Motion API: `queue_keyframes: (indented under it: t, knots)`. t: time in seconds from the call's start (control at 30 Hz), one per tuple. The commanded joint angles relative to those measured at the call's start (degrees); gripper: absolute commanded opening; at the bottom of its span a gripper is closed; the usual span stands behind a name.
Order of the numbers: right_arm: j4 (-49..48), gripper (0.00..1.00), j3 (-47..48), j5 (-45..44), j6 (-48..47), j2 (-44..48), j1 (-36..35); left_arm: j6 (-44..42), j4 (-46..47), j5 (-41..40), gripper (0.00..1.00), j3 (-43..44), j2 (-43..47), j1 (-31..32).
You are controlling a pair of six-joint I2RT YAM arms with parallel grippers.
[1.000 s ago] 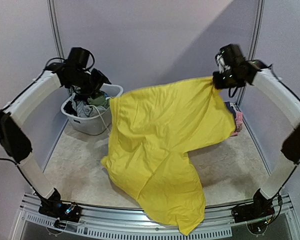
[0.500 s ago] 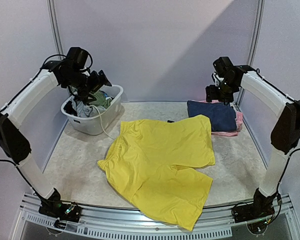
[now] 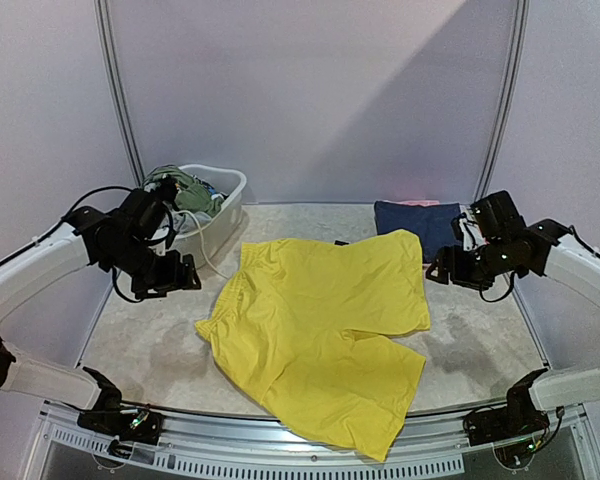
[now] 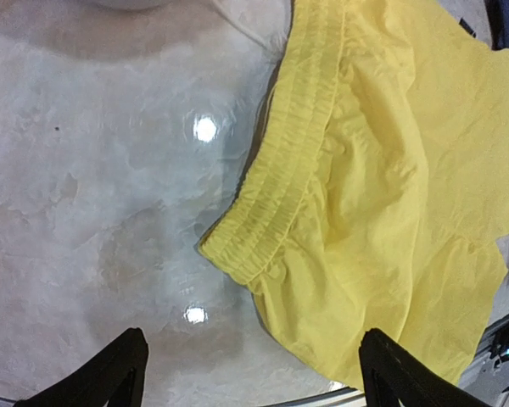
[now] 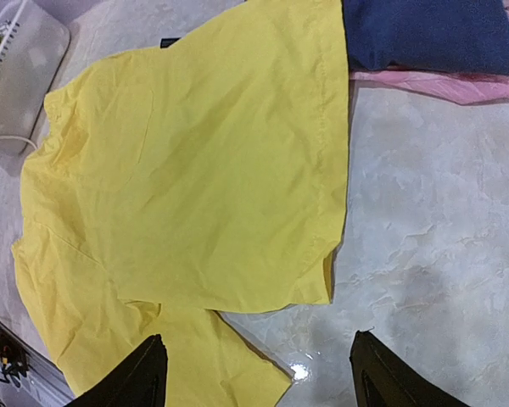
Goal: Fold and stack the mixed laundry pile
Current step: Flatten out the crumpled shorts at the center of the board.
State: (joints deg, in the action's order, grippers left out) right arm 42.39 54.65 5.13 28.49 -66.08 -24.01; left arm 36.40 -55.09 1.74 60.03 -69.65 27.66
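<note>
A robotics lab booth: pale wall panels (image 3: 310,100) on metal poles (image 3: 118,90) enclose a marble-look worktop (image 3: 150,340), and a white left arm (image 3: 40,265) and right arm (image 3: 580,262) are bolted to an aluminium rail (image 3: 310,455) at its edge

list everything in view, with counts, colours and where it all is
shorts: 1, yellow, spread flat mid-table
tub: 1, white, far left
clothes: several, green and grey, heaped in the tub
folded garment: 1, navy, far right, on the pink piece
pink piece: 1, pink, under the folded garment
table: 1, pale mottled, beneath everything
left end effector: 1, black, open, left of the shorts
right end effector: 1, black, open, by the shorts' right edge
</note>
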Motion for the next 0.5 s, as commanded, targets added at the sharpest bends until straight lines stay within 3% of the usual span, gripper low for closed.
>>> queue_keyframes:
  t: [0.0, 0.37, 0.47]
  knots:
    - [-1.5, 0.75, -4.8, 1.0, 5.2, 6.2, -0.2, 0.5, 2.3, 2.8, 0.88, -7.4, 3.2, 0.5]
    - [1.1, 0.77, -10.9, 7.8, 9.3, 11.8, -1.9, 3.3, 7.2, 7.3, 0.81, -17.0, 6.4, -2.1]
    - [4.0, 0.86, -11.2, 5.9, 12.6, 12.9, -3.1, 3.6, 11.3, 10.2, 0.80, -19.4, 6.8, -3.4]
